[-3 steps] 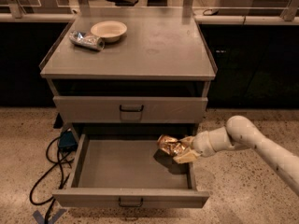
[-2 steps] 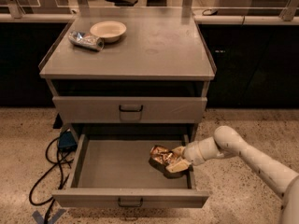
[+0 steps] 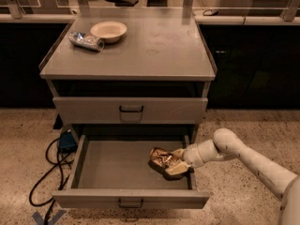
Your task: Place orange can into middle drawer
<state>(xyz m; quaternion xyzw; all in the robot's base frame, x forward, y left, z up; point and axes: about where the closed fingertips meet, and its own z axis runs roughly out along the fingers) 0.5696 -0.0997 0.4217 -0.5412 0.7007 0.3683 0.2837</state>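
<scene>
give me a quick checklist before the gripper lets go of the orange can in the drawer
1. middle drawer pulled open: ok.
2. orange can inside the drawer's walls, near the right side: ok.
3. gripper closed on the can, low inside the drawer: ok.
4. Can resting on the drawer floor: cannot tell.
5. arm clear of the drawer's right wall: cannot tell.

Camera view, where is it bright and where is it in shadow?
Camera view: the cabinet top is evenly lit with a soft sheen; the recess under it is dark; the orange can, held by the end effector in the middle drawer, glints and casts a shadow below.
</scene>
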